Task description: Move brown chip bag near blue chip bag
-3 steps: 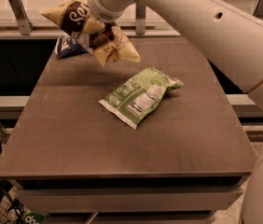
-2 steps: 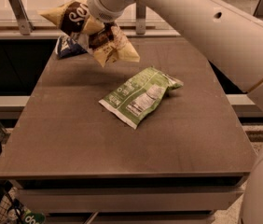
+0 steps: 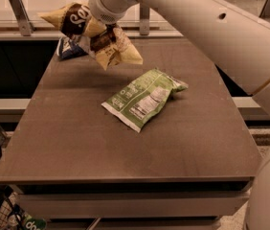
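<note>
Brown chip bag (image 3: 75, 19) is being let go by the gripper's (image 3: 95, 32) fingers just above the blue chip bag (image 3: 68, 48), which could be covered or pushed off the counter (image 3: 77, 143) by a careless release.

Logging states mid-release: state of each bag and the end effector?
Large dark-brown chip bag with cream edges: still off the table, crumpled.
Small navy-blue chip bag: lying at the table's far-left corner, partly hidden by the brown one.
Green-and-white plastic snack bag: lying flat mid-table.
End effector: opening around the dark-brown chip bag, above the far-left corner.
</note>
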Controlling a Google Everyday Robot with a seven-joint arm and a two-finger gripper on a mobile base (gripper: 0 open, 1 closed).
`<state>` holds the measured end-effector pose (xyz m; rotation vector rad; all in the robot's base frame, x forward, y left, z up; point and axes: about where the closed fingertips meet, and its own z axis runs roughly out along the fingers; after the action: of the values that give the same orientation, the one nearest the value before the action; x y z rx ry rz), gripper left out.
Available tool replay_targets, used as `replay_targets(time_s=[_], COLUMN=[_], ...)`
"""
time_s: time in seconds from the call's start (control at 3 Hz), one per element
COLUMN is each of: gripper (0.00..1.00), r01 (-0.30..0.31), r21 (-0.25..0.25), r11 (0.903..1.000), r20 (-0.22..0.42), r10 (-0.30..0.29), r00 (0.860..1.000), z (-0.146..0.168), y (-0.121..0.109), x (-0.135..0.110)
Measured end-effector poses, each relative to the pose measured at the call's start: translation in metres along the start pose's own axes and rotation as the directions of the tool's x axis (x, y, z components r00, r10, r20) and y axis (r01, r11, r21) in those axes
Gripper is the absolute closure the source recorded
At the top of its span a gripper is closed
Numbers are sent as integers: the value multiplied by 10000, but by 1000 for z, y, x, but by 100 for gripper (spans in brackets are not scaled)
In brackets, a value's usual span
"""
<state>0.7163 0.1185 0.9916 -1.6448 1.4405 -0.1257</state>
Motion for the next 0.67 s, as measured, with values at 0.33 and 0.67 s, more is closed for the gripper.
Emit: replay_targets(time_s=[0.33, 0.67], gripper=[35, 12], r01=[9, 18], r21=[-27, -51], r11=[10000, 10000], r20=[5, 10], r10=[-9, -18], r00=[10000, 10000], z=[1, 3], y=[1, 2], x=[-1, -1])
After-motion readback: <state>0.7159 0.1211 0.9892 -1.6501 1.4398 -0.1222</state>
